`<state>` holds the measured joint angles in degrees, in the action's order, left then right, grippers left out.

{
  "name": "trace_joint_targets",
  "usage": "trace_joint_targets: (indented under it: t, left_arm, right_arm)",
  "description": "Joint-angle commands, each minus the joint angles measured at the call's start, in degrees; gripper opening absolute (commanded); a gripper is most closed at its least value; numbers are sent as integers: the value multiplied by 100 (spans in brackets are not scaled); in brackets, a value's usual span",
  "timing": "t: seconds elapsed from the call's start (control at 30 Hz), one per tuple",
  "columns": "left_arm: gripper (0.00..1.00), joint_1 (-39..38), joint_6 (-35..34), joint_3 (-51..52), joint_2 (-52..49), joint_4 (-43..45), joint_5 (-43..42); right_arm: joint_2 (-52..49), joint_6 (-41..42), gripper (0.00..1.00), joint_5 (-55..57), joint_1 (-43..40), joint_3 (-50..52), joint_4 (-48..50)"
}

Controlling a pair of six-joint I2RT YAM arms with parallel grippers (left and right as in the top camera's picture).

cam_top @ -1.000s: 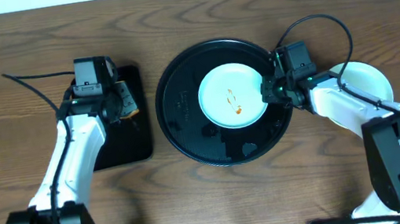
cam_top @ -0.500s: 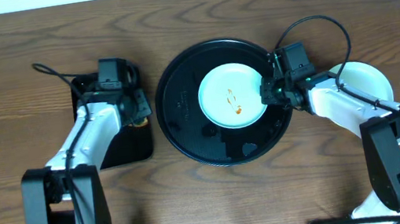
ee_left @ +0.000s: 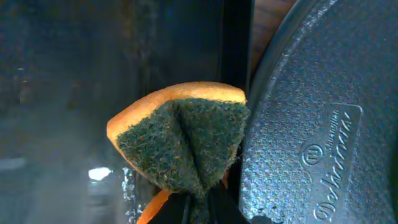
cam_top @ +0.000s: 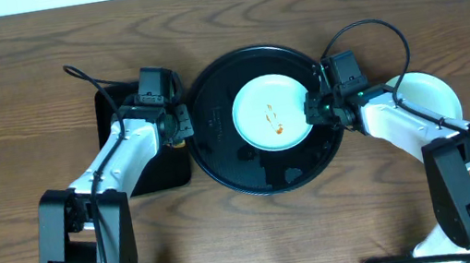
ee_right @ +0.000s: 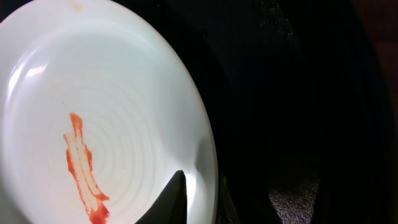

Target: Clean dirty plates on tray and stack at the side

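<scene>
Precariously, right gripper (cam_top: pixel 312 111) straddles the smeared plate (cam_top: pixel 271 113) at its rim.
Left gripper (cam_top: pixel 183 126), squeezing the sponge (ee_left: pixel 186 137), may snag the tray (cam_top: pixel 219 148) or shove the plate away.

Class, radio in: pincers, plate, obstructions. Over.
Left pincer shut on orange-green scouring sponge. Right pincer straddles rim of sauce-smeared pale mint round plate on round black tray. Nothing blocking plate.
</scene>
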<state>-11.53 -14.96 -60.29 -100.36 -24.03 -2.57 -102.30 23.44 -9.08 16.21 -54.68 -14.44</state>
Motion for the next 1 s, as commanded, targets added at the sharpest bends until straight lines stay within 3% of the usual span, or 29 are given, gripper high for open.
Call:
trace_joint_targets:
  t: [0.0,0.47,0.57,0.67,0.97]
  left_arm:
    - [7,-61,57,-83,188,-22,153]
    - [7,-116,-153,-129,1434,-87,-142]
    - [8,-116,-380,-111,1425,-76,-739]
    - [8,-149,-452,-107,1421,-15,-1222]
    - [7,-776,-979,-59,1331,125,-1244]
  right_arm:
    - [-48,11,17,28,55,4,-11]
    - [-96,133,17,26,243,9,-125]
    - [-175,140,13,26,343,9,-140]
    - [-278,188,1,26,450,9,-201]
    - [-293,278,1,-22,695,9,-247]
